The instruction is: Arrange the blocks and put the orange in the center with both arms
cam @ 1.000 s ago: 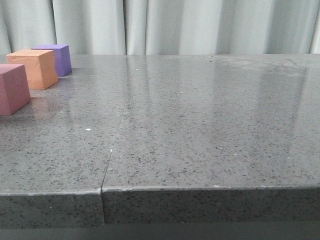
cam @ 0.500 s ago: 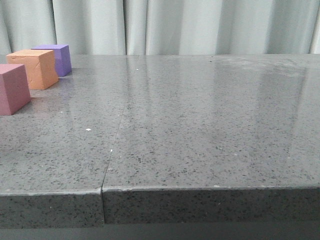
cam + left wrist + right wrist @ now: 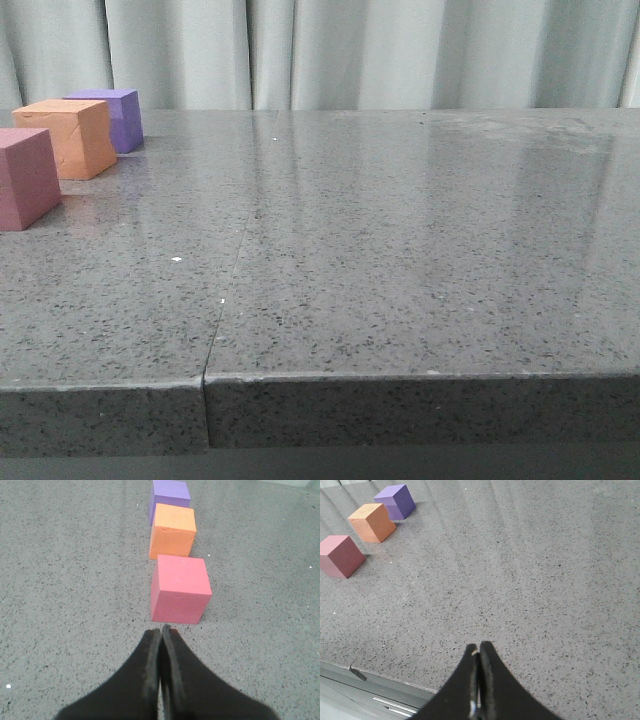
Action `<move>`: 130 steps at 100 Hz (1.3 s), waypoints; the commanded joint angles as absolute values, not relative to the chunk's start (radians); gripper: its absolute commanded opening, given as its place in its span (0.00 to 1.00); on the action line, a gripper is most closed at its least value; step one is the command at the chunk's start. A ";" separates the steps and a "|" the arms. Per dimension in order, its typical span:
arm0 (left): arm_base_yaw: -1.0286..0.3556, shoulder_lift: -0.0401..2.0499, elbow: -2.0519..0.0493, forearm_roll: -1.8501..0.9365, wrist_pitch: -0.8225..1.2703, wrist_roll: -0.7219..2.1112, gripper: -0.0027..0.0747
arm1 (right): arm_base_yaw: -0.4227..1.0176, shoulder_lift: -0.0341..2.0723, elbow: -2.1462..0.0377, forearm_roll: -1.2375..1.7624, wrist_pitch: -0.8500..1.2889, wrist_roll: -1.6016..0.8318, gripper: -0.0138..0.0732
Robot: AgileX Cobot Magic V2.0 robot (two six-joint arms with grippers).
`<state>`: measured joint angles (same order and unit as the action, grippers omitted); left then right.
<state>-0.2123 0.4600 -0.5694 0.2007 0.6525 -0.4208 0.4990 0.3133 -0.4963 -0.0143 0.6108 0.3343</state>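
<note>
Black and tapered, the two fingers of the left tool are pressed together with nothing between them, their tips hanging over bare speckled grey stone bench just short of the nearest block. The right tool is likewise closed and empty, poised over the near edge of the bench, well apart from all three blocks.

Directly beyond the left tool's tips sits the pink-red matte foam cube, with a narrow strip of bench between it and the fingers. Behind it, in the same line, stands the orange matte foam cube, and behind that the purple matte foam cube, so the orange one holds the middle place of the row. Small gaps separate pink-red from orange; orange and purple appear very close, and whether they touch I cannot tell.

The orange cube has flat, dull faces and slightly softened edges, with faint creasing on its front face. Being a cube, it has no long axis; it rests flat on one face, upright, turned slightly askew from the pink-red cube.

From the front, the row runs along the far left side of the bench, pink-red cube nearest and cut by the frame edge, orange next, purple farthest, before a pale pleated curtain.
</note>
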 commanded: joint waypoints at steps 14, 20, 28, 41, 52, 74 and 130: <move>-0.221 0.404 -0.519 0.200 0.510 -0.355 0.01 | 0.497 0.320 -0.523 -0.015 0.532 0.329 0.08; -0.214 0.396 -0.496 0.186 0.465 -0.311 0.01 | 0.497 0.320 -0.523 -0.015 0.532 0.329 0.08; -0.197 0.382 -0.471 0.152 0.405 -0.225 0.01 | 0.497 0.320 -0.523 -0.015 0.532 0.329 0.08; -0.153 0.358 -0.425 0.051 0.302 -0.074 0.01 | 0.497 0.320 -0.523 -0.015 0.532 0.329 0.08; -0.114 0.334 -0.386 -0.010 0.244 -0.019 0.01 | 0.497 0.320 -0.523 -0.015 0.532 0.329 0.08; -0.087 0.257 -0.261 -0.010 0.081 -0.016 0.01 | 0.497 0.320 -0.523 -0.015 0.532 0.329 0.08; -0.008 0.016 0.003 -0.010 -0.052 -0.016 0.01 | 0.497 0.320 -0.523 -0.015 0.532 0.329 0.08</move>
